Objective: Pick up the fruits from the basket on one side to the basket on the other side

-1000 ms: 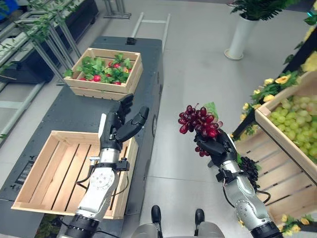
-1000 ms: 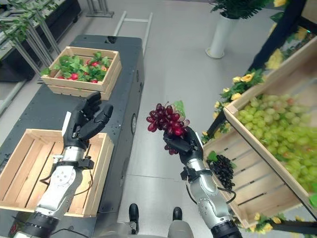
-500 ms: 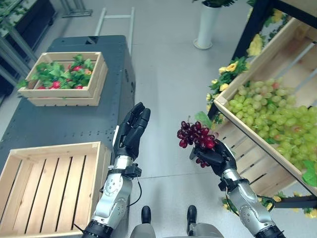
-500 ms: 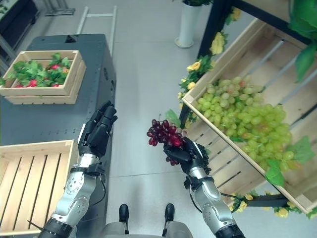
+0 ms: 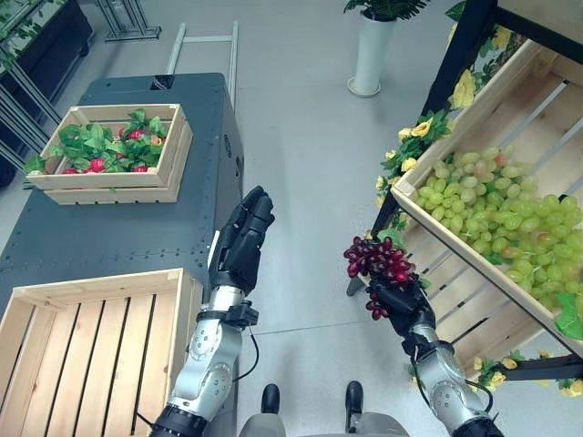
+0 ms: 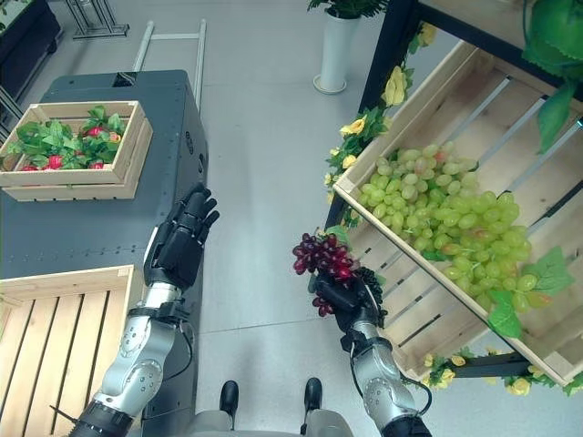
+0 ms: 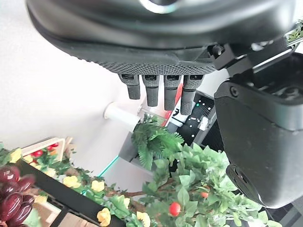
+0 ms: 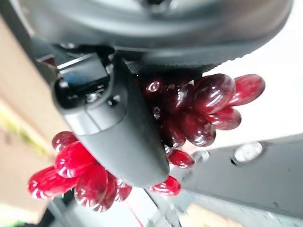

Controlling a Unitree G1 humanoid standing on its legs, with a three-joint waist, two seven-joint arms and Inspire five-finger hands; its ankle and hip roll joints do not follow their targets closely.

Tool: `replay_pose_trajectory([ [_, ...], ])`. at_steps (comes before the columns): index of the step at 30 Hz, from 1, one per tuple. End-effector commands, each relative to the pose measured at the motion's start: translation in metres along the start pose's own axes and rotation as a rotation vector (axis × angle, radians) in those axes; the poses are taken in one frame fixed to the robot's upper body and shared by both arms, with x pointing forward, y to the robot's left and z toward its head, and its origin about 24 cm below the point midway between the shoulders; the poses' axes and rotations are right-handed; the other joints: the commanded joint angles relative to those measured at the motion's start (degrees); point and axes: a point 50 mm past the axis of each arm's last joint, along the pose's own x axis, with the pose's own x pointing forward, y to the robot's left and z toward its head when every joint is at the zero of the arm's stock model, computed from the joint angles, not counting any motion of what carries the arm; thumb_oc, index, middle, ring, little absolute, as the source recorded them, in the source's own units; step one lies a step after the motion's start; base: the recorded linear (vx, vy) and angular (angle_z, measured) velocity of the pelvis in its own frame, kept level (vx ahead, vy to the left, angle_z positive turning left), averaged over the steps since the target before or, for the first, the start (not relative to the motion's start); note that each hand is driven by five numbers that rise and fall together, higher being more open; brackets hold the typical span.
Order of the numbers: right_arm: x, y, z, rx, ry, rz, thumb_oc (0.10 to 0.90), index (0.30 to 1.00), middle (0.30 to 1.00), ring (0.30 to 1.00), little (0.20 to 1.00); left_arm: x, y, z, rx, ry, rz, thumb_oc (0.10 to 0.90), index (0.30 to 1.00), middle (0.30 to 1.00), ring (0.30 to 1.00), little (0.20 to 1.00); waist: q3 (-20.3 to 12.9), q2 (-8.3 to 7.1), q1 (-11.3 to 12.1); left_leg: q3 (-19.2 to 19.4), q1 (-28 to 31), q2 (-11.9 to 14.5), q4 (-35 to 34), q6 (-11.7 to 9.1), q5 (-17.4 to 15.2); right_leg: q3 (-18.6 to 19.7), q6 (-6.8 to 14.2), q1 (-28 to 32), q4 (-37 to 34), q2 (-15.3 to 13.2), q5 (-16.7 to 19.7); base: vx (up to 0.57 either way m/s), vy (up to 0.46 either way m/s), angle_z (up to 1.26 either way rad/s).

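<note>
Both hands raised: right hand point(image 5: 401, 302) grips grapes point(image 5: 377, 259).

The right hand point(image 6: 344, 298) grips a bunch of red grapes point(image 6: 322, 256) beside the crate of green grapes point(image 6: 444, 211) (on the shelf); the left hand point(image 6: 179, 244) hangs flat-fingered.

Counted, approx.: 2 wooden crates are seen on the dark surface point(image 5: 137, 232), one slatted crate point(image 5: 91, 355) w/ nothing in it and one crate of leaves and red fruits point(image 5: 114, 164). 1 bunch of red grapes point(image 5: 378, 259) is counted. 1 tilted crate of green grapes point(image 5: 492, 205) is seen on the rack, and 1 white plant pot point(image 5: 367, 55) on the floor.
</note>
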Motion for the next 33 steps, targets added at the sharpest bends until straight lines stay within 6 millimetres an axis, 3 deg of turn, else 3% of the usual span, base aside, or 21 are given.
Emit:
replay_pose_trajectory([
  [1,0.017,0.004,0.063,0.091,-0.318,0.005,0.4,0.3,0.3,0.3,0.3,0.014,-0.023,0.031,-0.024,-0.144,-0.173,0.8,0.9,0.9,0.9,0.9,-5.3,0.85,-0.6,1.5,-0.3,-3.7,0.2,3.5,-3.5,-2.2,0.2,1.6,2.0,-0.7,-2.4,0.0,0.0,0.0],
  [6,0.025,0.001,0.076,0.099,-0.359,-0.018,0.4,0.3,0.3,0.3,0.3,0.02,-0.036,0.037,-0.09,-0.177,-0.233,0.8,0.9,0.9,0.9,0.9,-2.3,1.41,-0.6,2.1,-2.5,-3.9,2.0,3.6,-3.5,-2.2,-0.5,-1.0,5.3,0.0,-3.7,-0.08,-0.057,-0.01],
  [12,0.049,0.029,0.116,0.118,-0.459,0.061,0.4,0.3,0.3,0.3,0.3,0.038,-0.054,0.05,-0.122,-0.24,-0.309,0.8,0.9,0.9,0.9,0.9,4.1,2.18,-0.6,2.2,-9.5,-4.9,7.7,3.3,-3.8,-2.5,-1.8,-6.2,9.2,1.3,-4.7,-0.22,-0.056,0.01],
  [13,0.055,0.041,0.13,0.123,-0.497,0.102,0.4,0.3,0.3,0.3,0.3,0.042,-0.06,0.054,-0.132,-0.266,-0.338,0.8,0.9,0.9,0.9,0.9,7.0,2.5,-0.5,2.0,-14.1,-5.5,12.4,3.0,-3.9,-2.9,-2.5,-9.3,12.0,1.6,-4.9,-0.21,-0.067,0.08],
  [20,0.059,0.065,0.152,0.116,-0.567,0.228,0.4,0.3,0.3,0.3,0.3,0.046,-0.072,0.06,-0.154,-0.304,-0.433,0.8,0.9,0.9,0.9,0.9,13.2,3.31,-1.0,1.8,-24.5,-5.2,22.2,2.5,-4.4,-3.8,-3.9,-16.6,19.1,1.4,-5.9,-0.11,-0.043,0.02],
  [28,0.061,0.091,0.168,0.111,-0.61,0.37,0.4,0.3,0.3,0.3,0.3,0.052,-0.082,0.063,-0.159,-0.337,-0.484,0.8,0.9,0.9,0.9,0.9,17.4,3.12,-1.5,2.0,-30.8,-4.1,27.4,1.9,-4.5,-4.0,-4.6,-20.8,22.1,1.9,-7.0,-0.02,-0.027,0.02],
  [33,0.064,0.09,0.188,0.203,-0.659,0.346,0.4,0.3,0.3,0.3,0.3,0.056,-0.084,0.065,-0.155,-0.34,-0.489,0.8,0.9,0.9,0.9,0.9,17.7,3.34,-1.4,2.6,-32.9,-3.8,28.3,1.9,-4.9,-4.1,-4.7,-22.7,22.6,2.3,-7.4,0.0,-0.022,0.0],
])
